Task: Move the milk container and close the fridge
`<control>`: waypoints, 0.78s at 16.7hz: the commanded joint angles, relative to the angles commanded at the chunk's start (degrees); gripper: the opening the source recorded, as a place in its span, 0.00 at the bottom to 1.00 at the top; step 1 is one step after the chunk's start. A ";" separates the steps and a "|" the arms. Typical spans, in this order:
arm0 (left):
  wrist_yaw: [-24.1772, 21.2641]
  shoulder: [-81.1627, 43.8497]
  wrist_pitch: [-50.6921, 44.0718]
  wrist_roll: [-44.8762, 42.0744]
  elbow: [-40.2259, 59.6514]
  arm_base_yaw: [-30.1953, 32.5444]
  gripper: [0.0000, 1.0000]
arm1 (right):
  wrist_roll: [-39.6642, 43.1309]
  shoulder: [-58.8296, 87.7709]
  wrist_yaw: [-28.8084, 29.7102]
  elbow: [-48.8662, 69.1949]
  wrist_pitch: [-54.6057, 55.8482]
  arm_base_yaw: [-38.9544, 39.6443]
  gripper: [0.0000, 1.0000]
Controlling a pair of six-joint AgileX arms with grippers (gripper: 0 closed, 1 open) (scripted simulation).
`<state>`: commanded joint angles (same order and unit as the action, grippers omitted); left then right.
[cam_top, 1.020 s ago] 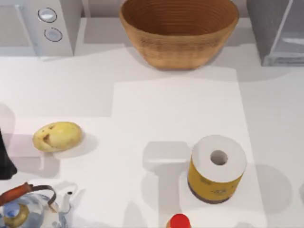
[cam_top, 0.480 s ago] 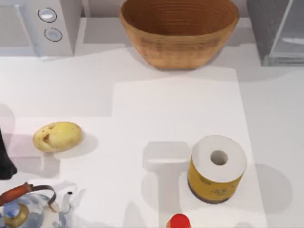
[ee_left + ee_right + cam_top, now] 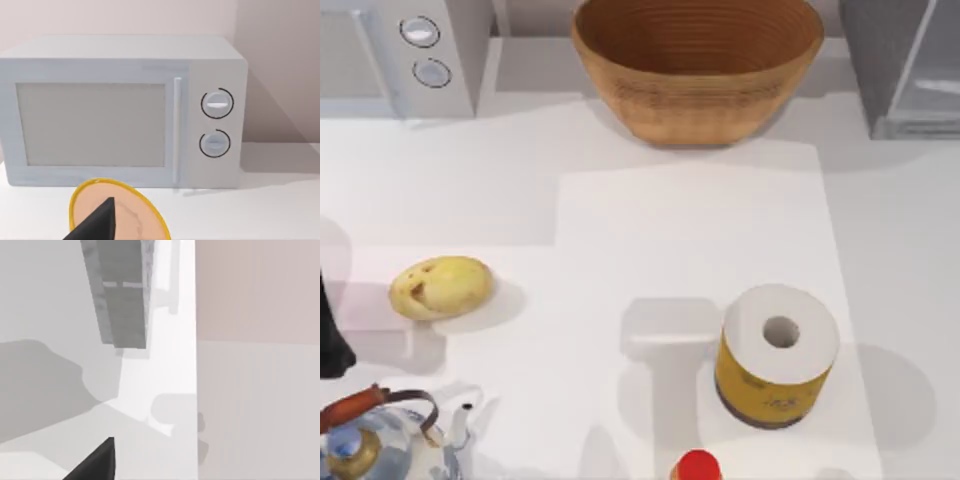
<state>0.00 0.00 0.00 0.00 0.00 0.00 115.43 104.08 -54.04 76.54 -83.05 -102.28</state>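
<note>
The fridge point(image 3: 905, 65) is standing at the bench's point(image 3: 690, 230) far right corner, door seemingly ajar; right arm should be approaching squarely. Left arm is idling at the bench's left edge. Claw states: cannot tell.

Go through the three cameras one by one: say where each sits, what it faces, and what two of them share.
Top view: above the table, looking down on basket, potato, paper roll; left arm at left edge.
Left wrist view: on the left arm, facing the microwave; one dark fingertip shows.
Right wrist view: on the right arm, facing the fridge; dark fingertip.
Shared: microwave, fridge, also in the top view.
</note>
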 joint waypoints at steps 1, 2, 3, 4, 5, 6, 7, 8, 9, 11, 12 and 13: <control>0.00 0.00 0.00 0.00 0.00 0.00 1.00 | -1.84 -0.12 0.09 0.12 1.75 1.15 1.00; 0.00 0.00 0.00 0.00 0.00 0.00 1.00 | -4.25 -0.28 0.27 0.26 4.00 2.66 1.00; 0.00 0.00 0.00 0.00 0.00 0.00 1.00 | -7.18 -0.48 0.56 0.41 6.71 4.49 1.00; 0.00 0.00 0.00 0.00 0.00 0.00 1.00 | -10.62 -0.72 0.97 0.55 9.87 6.65 1.00; 0.00 0.00 0.00 0.00 0.00 0.00 1.00 | -14.49 -0.97 1.50 0.68 13.37 9.08 1.00; 0.00 0.00 0.00 0.00 0.00 0.00 1.00 | -18.72 -1.22 2.14 0.78 17.14 11.75 1.00; 0.00 0.00 0.00 0.00 0.00 0.00 1.00 | -23.28 -1.45 2.88 0.86 21.11 14.59 1.00; 0.00 0.00 0.00 0.00 0.00 0.00 1.00 | -28.09 -1.63 3.70 0.90 25.20 17.58 1.00; 0.00 0.00 0.00 0.00 0.00 0.00 1.00 | -33.08 -1.74 4.57 0.91 29.36 20.63 1.00; 0.00 0.00 0.00 0.00 0.00 0.00 1.00 | -43.24 -1.69 6.36 0.77 37.59 26.80 1.00; 0.00 0.00 0.00 0.00 0.00 0.00 1.00 | -48.25 -1.53 7.22 0.62 41.56 29.82 1.00; 0.00 0.00 0.00 0.00 0.00 0.00 1.00 | -53.12 -1.31 8.01 0.42 45.37 32.76 1.00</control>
<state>0.00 0.00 0.00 0.00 0.00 0.00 62.31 102.78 -46.02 76.96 -37.67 -69.52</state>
